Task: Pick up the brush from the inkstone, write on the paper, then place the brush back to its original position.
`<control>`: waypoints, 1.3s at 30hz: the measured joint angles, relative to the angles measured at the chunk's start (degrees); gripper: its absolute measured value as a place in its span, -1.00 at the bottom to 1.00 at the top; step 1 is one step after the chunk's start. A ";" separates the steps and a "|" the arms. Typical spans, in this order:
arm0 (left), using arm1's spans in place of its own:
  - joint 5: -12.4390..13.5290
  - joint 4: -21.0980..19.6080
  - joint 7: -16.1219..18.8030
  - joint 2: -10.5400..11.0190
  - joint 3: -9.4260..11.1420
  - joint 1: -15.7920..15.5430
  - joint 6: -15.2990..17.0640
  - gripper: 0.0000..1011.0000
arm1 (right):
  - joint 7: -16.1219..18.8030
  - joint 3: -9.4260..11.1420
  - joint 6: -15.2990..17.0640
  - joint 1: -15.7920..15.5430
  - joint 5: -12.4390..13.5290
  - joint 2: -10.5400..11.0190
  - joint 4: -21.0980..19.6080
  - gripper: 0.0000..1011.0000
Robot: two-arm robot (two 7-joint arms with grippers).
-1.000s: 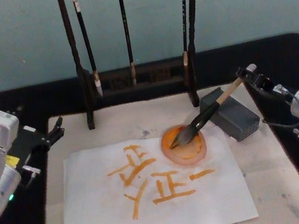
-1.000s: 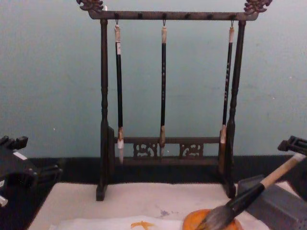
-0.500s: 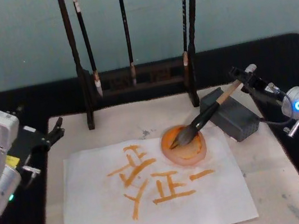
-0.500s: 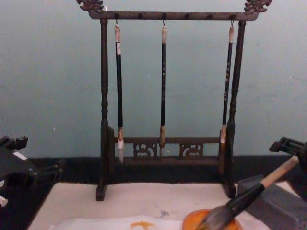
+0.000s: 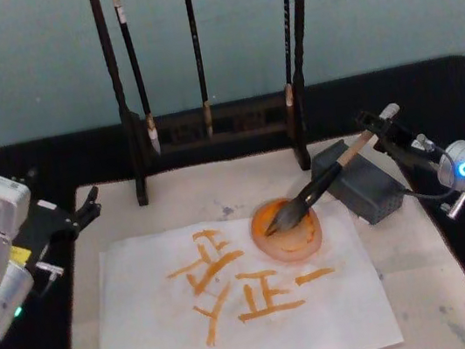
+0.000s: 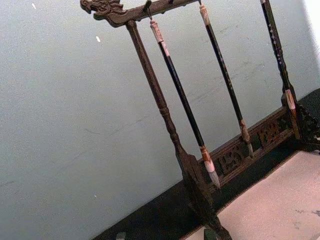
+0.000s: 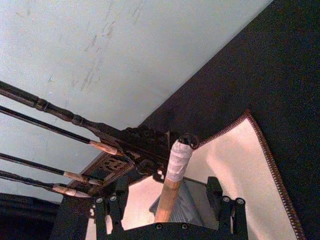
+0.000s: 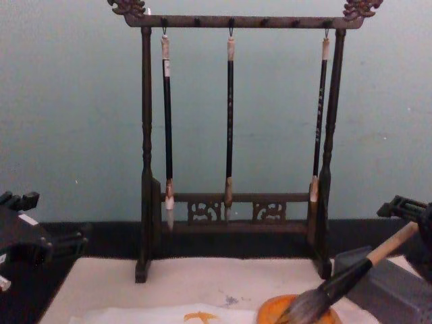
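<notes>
At the mat's right edge: right gripper [image 5: 381, 124], jaws spread either side of the brush's taped top end, not pinching it.
Brush [image 5: 322, 183]: tilted, bristles down in the orange dish [image 5: 303, 238], shaft leaning across the inkstone [image 5: 370, 194].
Paper [image 5: 238, 324]: flat on the mat [image 5: 416, 269], orange strokes across it, dish at its far right corner.
Left gripper [image 5: 85, 207]: by the mat's far left corner, jaws apart, holding nothing.
Rack [image 5: 127, 111]: behind the mat, three thin brushes hanging.

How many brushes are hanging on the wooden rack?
3, all on the rack: the left brush, the middle brush and the right brush beside the right post. None looks hidden.
</notes>
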 joint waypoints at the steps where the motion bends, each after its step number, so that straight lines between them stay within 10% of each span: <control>1: 0.00 0.00 0.00 0.00 0.00 0.00 0.00 1.00 | 0.02 -0.10 -0.03 0.06 0.07 0.06 0.07 0.98; 22: 0.00 0.00 0.00 0.00 0.00 0.00 0.00 1.00 | 0.31 -1.48 -0.68 0.75 0.54 0.57 0.64 0.97; 39: 0.00 0.00 0.00 0.00 0.00 0.00 0.00 1.00 | 0.32 -1.33 -0.64 0.66 0.52 0.50 0.54 0.05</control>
